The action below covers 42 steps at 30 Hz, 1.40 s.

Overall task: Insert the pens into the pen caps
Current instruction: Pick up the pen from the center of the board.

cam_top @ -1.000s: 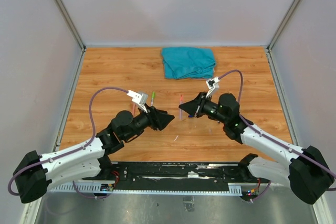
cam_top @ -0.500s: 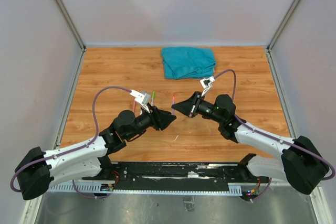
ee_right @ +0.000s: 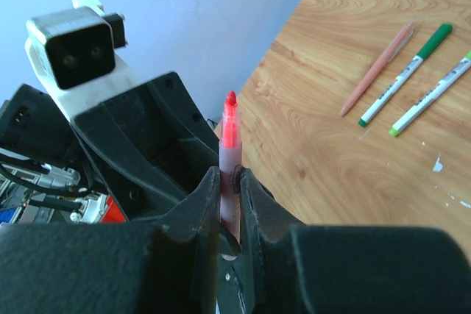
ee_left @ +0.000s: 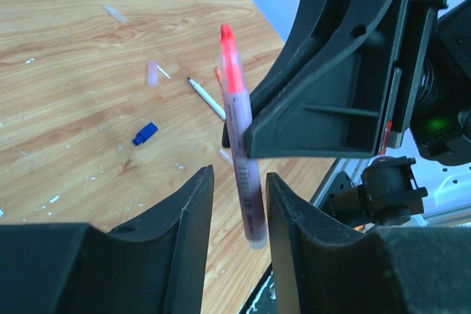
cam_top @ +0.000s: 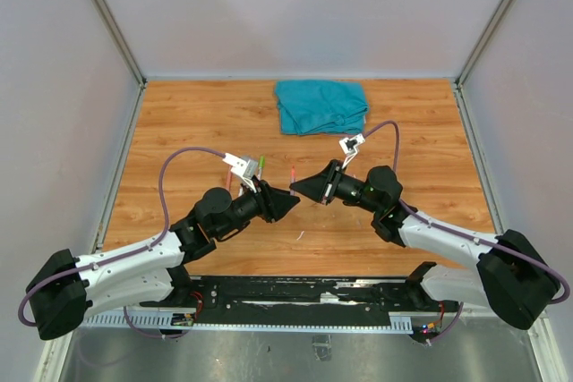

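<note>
Setting: grey walls close in a wooden table [cam_top: 179, 123] on three sides; you sit at its near edge.
Cloth: a crumpled teal cloth [cam_top: 322, 105] lies at the middle of the far edge.
Arms: both reach in towards the middle of the table, and their tips meet above it, nearer the near edge than the far one.
Right gripper [ee_right: 230, 182]: clamped tight on the red pen [ee_left: 239, 108], gripping the barrel about halfway along.
Left gripper [ee_left: 238, 189]: jaws part open, one on each side of the pen's lower end. You can see a gap on one side; the other pad looks very near or touching, so I judge it has no hold yet.
Key relation: the pen stands roughly upright, red tip up. Its long axis runs straight down between your left jaws, so the left gripper need only close, not travel.
Judgement: this reads as a handover or regrasp; if the pads close off-centre, the pen could tilt.
Loose pens [ee_right: 416, 56]: two green ones and a pale pink one lie side by side on the table, well apart from the grippers.
Blue cap [ee_left: 145, 133]: lies on its side on the table, below the grippers.
</note>
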Tool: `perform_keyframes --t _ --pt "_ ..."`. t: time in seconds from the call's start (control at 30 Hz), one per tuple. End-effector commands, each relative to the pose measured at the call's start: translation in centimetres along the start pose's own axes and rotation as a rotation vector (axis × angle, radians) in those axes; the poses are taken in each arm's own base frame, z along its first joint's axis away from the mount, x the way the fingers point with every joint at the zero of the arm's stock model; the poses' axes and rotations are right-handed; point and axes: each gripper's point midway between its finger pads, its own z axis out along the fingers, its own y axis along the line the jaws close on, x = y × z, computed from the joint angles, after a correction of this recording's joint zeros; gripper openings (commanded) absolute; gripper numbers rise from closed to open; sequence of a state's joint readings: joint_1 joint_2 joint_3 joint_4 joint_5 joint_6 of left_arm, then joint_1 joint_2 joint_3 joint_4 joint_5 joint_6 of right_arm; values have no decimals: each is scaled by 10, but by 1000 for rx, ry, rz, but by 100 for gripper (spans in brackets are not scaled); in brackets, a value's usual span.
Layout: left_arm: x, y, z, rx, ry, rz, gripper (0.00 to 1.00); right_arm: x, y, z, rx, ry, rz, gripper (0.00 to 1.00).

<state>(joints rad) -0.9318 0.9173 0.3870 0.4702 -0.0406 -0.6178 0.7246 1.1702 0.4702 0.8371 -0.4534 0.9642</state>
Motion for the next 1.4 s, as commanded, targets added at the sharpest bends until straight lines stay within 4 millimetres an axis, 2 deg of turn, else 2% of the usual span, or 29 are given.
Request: perform_keyframes --t 0.0,0.13,0.37,0.43,0.6,0.73,0.93,1.03,1.17,1.27,1.37 --pt "-25 -19 2 46 -66 6 38 13 5 -2 -40 25 -20 1" --pt "-25 -20 3 48 -66 7 30 18 2 -3 -35 34 -17 1" --pt "-22 -14 2 26 -61 -2 1 16 6 -5 -32 33 -42 4" --pt "-21 -13 2 19 -59 -2 0 14 6 -6 -22 33 -64 9" --pt "-17 -6 1 -10 -41 14 1 9 -4 -12 59 33 -145 28" --pt "-12 6 -3 -69 -18 46 1 2 -30 -29 246 46 -247 41" --pt "-3 23 -14 -138 23 103 0 -27 -94 -85 726 13 -401 56" --pt "0 26 -17 -141 40 128 1 -39 -111 -107 888 26 -445 64" --pt "1 29 -20 -156 59 151 1 -42 -134 -119 1025 139 -463 68" --pt "2 29 -21 -159 68 156 0 -44 -158 -128 1142 249 -396 70" --pt "4 30 -22 -164 81 160 1 -42 -178 -125 1187 320 -323 70"
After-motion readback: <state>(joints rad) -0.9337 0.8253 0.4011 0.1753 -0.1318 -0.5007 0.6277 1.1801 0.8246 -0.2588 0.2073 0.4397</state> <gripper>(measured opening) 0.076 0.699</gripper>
